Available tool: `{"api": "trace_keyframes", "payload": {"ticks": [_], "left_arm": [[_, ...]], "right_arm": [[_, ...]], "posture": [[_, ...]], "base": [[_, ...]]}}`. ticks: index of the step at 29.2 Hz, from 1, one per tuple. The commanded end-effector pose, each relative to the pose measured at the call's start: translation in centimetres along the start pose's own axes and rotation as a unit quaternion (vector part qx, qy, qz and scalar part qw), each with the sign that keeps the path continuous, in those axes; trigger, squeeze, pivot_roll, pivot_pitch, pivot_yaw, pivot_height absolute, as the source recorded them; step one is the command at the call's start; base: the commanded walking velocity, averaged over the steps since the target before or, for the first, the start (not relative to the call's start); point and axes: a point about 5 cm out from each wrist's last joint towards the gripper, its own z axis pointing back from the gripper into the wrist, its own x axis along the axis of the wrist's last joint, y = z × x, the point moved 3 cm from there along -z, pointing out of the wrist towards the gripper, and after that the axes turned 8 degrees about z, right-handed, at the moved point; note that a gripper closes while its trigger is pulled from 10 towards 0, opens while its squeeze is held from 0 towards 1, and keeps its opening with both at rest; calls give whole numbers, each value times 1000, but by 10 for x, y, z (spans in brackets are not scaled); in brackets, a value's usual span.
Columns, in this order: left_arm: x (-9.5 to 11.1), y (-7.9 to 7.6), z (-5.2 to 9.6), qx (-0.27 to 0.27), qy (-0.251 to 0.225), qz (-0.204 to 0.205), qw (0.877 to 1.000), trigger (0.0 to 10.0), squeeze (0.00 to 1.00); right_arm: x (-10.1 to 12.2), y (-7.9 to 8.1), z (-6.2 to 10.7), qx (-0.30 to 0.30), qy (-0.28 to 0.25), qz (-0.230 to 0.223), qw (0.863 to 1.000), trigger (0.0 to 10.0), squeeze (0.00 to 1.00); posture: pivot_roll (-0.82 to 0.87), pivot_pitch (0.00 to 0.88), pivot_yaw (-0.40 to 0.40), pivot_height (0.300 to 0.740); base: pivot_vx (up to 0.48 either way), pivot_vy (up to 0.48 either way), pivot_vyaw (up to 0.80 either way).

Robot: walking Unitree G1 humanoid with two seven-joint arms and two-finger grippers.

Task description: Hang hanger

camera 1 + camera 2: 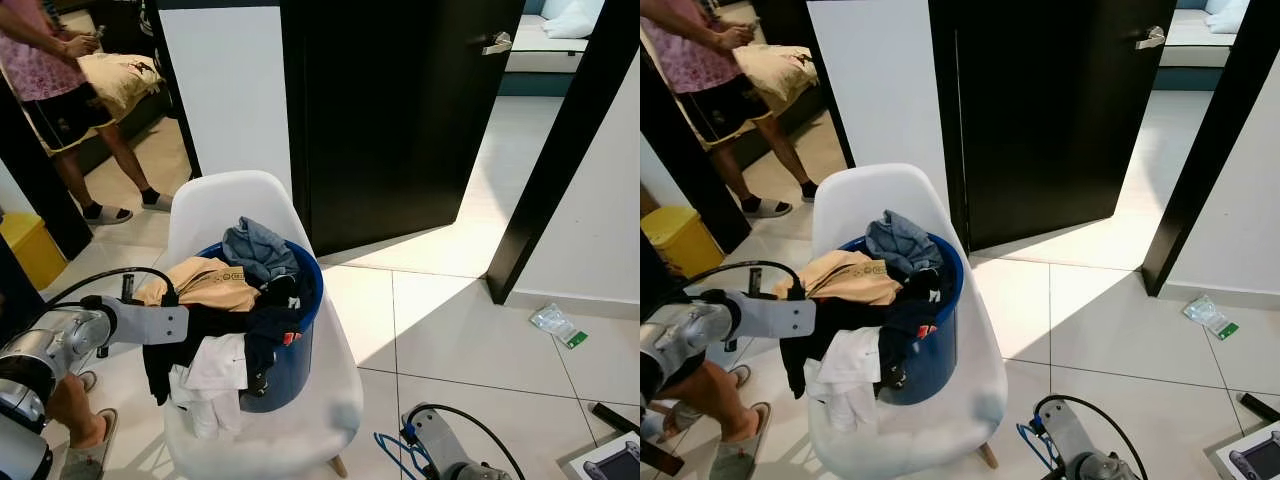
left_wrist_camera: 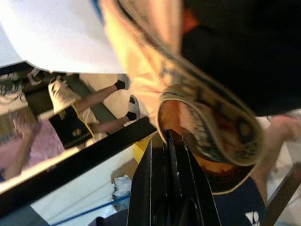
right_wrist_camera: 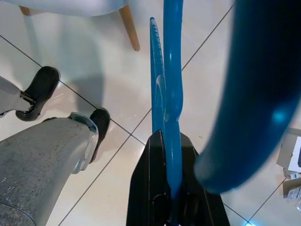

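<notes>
My right gripper (image 3: 164, 136) is shut on a blue plastic hanger (image 3: 167, 70), held low above the tiled floor; the hanger (image 1: 388, 448) also shows beside my right arm at the bottom of the eye views. My left arm (image 1: 140, 325) reaches into a pile of clothes in a blue laundry basket (image 1: 300, 350) that stands on a white chair (image 1: 220, 205). In the left wrist view the left gripper (image 2: 167, 134) is shut, its tips right at the collar of a tan shirt (image 2: 211, 127). The same tan shirt (image 1: 205, 282) lies on top of the pile, over dark and white garments.
A black door (image 1: 400, 110) stands ajar behind the chair, with a sunlit room beyond it. One person (image 1: 50, 70) stands at the far left near a yellow bin (image 1: 30, 250). Another person's slippered foot (image 1: 85, 430) is by my left side. A plastic packet (image 1: 558, 323) lies on the floor.
</notes>
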Motion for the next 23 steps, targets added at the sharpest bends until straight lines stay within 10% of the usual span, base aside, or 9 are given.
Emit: {"api": "trace_keyframes", "payload": {"ticks": [1,9,11,17,18,19,20,21,23], "left_arm": [[-6,16,5,34,3,34,999,0,0],[28,93,21,162,-114,223,954,0,0],[52,128,39,190,-203,323,904,0,0],[72,146,55,194,-280,388,857,0,0],[92,160,72,195,-345,428,812,235,0],[111,169,86,194,-397,458,771,5961,0],[123,174,97,187,-430,476,744,5961,0],[133,177,104,179,-452,490,724,10000,0],[138,177,106,174,-460,497,715,10000,0]], "right_arm": [[4,1,-1,1,-5,2,1000,10000,0],[4,1,-1,0,-6,1,1000,10000,0],[5,1,-1,-1,-8,1,1000,10000,0],[6,1,-1,-5,-9,-2,1000,10000,0],[6,0,-1,-9,-10,-4,1000,10000,0],[6,0,-1,-13,-10,-6,1000,10000,0],[6,-1,-1,-15,-10,-7,1000,10000,0],[6,-1,-1,-16,-10,-7,1000,10000,0],[6,-1,-1,-17,-10,-7,1000,10000,0]], "posture": [[-36,26,9,740],[-21,17,3,740],[-16,6,6,740],[-17,2,9,740],[-9,0,12,740],[-5,0,10,740],[-2,0,11,740],[-2,0,11,740],[-2,0,11,740]], "base": [[0,0,0],[0,0,0],[0,0,0],[0,0,0],[0,0,0],[0,0,0],[0,0,0],[0,0,0],[0,0,0]]}}
